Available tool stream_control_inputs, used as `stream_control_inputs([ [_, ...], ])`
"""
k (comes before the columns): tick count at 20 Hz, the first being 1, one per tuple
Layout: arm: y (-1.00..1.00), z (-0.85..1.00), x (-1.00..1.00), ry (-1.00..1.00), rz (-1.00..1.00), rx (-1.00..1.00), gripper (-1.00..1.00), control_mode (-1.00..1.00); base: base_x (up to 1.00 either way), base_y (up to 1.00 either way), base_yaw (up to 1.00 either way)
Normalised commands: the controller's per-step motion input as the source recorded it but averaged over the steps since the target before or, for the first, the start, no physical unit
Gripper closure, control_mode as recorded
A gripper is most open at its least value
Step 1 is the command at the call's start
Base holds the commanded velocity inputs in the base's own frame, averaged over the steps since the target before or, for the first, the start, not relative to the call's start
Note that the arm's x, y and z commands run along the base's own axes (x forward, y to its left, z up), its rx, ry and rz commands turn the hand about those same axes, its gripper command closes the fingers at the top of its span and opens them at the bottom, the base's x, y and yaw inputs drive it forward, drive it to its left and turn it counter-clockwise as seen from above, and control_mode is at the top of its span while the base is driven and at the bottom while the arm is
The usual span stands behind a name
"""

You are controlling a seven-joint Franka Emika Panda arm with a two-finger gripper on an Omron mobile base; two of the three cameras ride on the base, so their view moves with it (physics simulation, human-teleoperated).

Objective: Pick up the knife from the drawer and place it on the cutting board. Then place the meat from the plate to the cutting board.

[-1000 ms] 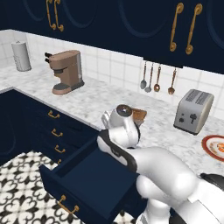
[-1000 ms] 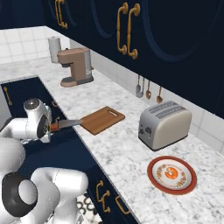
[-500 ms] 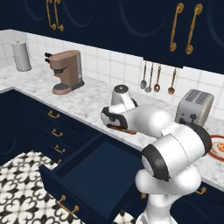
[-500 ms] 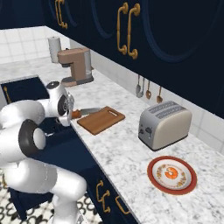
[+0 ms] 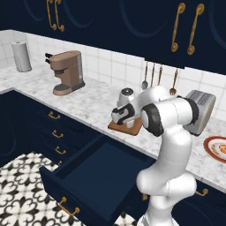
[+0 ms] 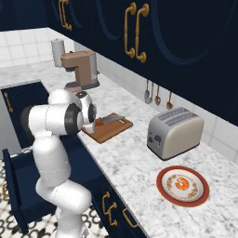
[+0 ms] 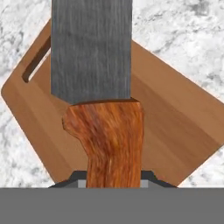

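Observation:
My gripper point(image 6: 93, 125) is shut on the knife's orange-brown handle point(image 7: 113, 140) and holds it just above the reddish-brown cutting board point(image 6: 110, 130), at its near edge. The grey blade point(image 7: 92, 48) points out over the board point(image 7: 175, 127). In the left base view the hand point(image 5: 122, 118) hovers over the board point(image 5: 130, 128). The wide navy drawer point(image 5: 75, 194) stands pulled open below the counter. Far right on the counter, the small orange-red meat point(image 6: 182, 182) lies on the white plate with an orange-red ring point(image 6: 165, 190).
A silver toaster point(image 6: 174, 132) stands between the board and the plate. A brown coffee machine point(image 5: 66, 73) and a paper towel roll point(image 5: 21, 56) are at the left. Spoons and ladles point(image 5: 152, 77) hang on the tiled wall behind the board.
The arm has swung up and away from the open drawer to the counter, carrying the knife. It now holds the knife over the cutting board.

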Motion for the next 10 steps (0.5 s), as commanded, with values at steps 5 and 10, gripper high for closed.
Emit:
stream_control_inputs([
  [5, -0.03, -0.16, 1.00, 0.01, 0.09, 0.03, 1.00, -1.00, 0.00, 0.00, 0.00],
  [10, -0.04, -0.31, 0.83, 0.10, 0.00, 0.00, -1.00, -1.00, 0.00, 0.00, 0.00],
])
